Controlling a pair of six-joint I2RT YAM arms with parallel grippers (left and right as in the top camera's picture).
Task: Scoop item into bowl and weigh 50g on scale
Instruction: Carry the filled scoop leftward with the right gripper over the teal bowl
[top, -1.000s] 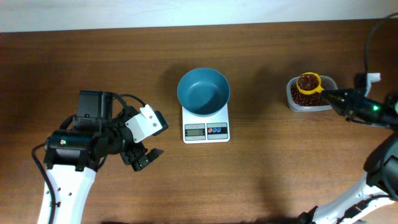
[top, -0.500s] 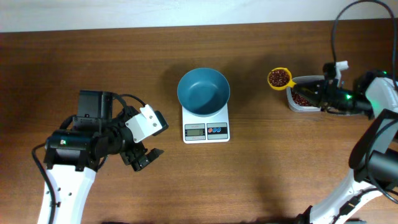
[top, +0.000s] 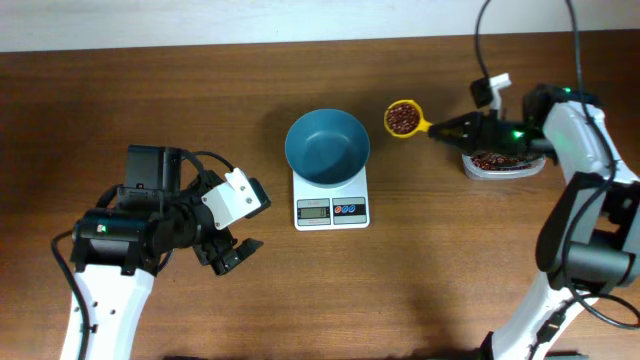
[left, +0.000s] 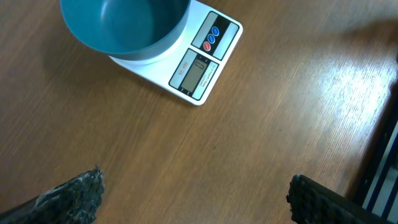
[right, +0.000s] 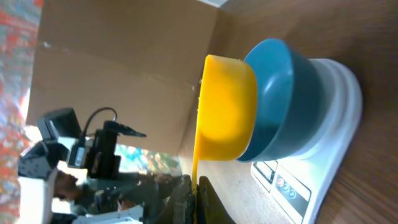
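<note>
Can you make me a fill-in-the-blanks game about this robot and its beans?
1. The teal bowl on the scale is ____ inside.
2. The right hand holds a bean-filled scoop whose colour is ____.
3. The left hand holds nothing, and its fingers are spread ____.

Missing words: empty, yellow, open.

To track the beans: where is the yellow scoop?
Overhead, right side: the yellow scoop, held by the right hand, hangs between the teal bowl and the plastic tub.
</note>
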